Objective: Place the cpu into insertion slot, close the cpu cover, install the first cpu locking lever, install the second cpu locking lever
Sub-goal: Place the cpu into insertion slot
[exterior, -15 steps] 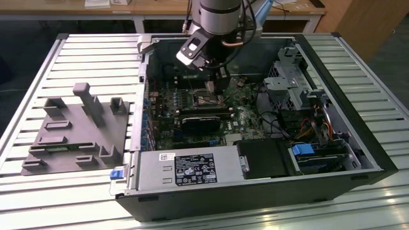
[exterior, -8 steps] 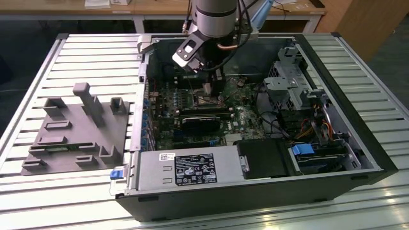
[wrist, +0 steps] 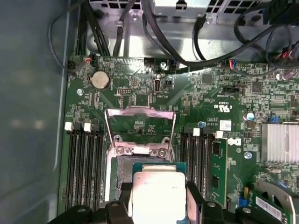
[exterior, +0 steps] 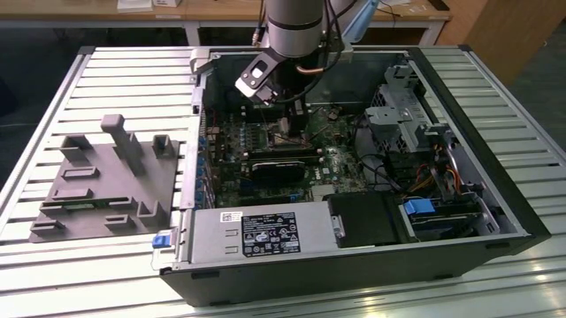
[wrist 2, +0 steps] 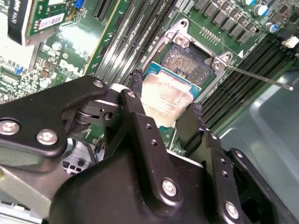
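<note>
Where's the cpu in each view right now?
Exterior view: too small to tell; look under the claw.
Second wrist view: cpu clamped in the claw, before the insertion slot.
First wrist view: cpu over the slot's edge.
Shared landmark: the insertion slot.

**Exterior view.** The computer case (exterior: 354, 278) lies open on the slatted table (exterior: 132, 73), with a fixture block (exterior: 106, 182) beside it at the exterior view's left. Inside the case, the power supply (exterior: 256, 235) sits along the near wall. The motherboard (exterior: 336, 162) is behind it, and the drive cage (exterior: 402, 122) is at the exterior view's right.

**First wrist view.** The cpu (wrist: 158, 189), held in the gripper (wrist: 159, 200), sits over the insertion slot (wrist: 122, 170). The cpu cover (wrist: 140, 112) stands raised at the slot's edge beyond the cpu. Memory slots (wrist: 84, 163) flank the slot on two opposite sides.
</note>
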Controlling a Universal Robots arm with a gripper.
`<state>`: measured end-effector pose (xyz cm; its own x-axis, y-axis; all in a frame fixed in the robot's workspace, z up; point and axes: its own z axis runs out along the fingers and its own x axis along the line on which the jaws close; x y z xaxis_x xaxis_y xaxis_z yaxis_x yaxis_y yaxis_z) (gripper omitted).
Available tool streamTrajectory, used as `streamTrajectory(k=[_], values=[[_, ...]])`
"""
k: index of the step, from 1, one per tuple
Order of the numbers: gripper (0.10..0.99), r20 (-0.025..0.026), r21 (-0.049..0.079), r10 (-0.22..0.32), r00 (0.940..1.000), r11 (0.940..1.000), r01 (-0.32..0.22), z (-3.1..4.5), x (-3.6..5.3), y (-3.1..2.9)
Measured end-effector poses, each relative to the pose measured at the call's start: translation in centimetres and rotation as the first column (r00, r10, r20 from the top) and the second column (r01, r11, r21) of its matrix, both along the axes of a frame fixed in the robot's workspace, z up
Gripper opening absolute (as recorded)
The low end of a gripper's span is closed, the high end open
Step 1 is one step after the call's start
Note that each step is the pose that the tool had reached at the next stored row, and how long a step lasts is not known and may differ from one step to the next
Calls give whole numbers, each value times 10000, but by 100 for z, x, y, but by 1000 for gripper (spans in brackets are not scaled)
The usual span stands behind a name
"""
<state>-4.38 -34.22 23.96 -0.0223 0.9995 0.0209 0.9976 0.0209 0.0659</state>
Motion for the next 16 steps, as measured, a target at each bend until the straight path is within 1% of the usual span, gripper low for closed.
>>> streamTrajectory(k=[6,16], values=[[537,4,61,-1,10000,10000,1,-88,-4,3],[537,4,90,-2,10000,10000,2,-145,-17,49]])
